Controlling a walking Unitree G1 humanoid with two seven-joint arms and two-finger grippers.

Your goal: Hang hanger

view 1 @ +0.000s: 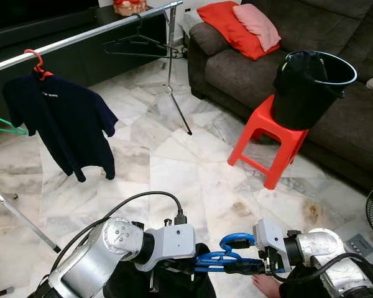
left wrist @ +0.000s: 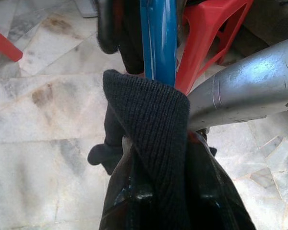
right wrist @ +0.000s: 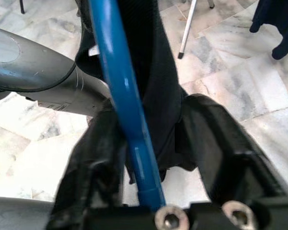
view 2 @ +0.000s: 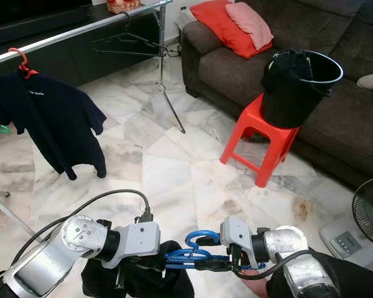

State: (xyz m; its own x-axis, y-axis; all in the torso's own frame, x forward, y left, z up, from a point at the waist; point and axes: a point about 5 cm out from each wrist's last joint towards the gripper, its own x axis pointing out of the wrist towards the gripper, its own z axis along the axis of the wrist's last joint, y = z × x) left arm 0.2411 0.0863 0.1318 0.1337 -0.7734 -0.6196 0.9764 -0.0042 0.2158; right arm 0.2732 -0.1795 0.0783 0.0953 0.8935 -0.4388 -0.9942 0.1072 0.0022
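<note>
- One blue hanger [view 1: 227, 252], carrying a dark garment [left wrist: 149, 143], is between the fingers of the right gripper [view 1: 252, 268], open around its bar.
- The garment's collar is pinched by the left gripper [left wrist: 165, 191].
- One rail [view 1: 81, 36], well beyond both grippers, is seen holding three hangers.

Blue hanger [view 1: 227, 251] level; dark garment [left wrist: 149, 139] draped.
</note>
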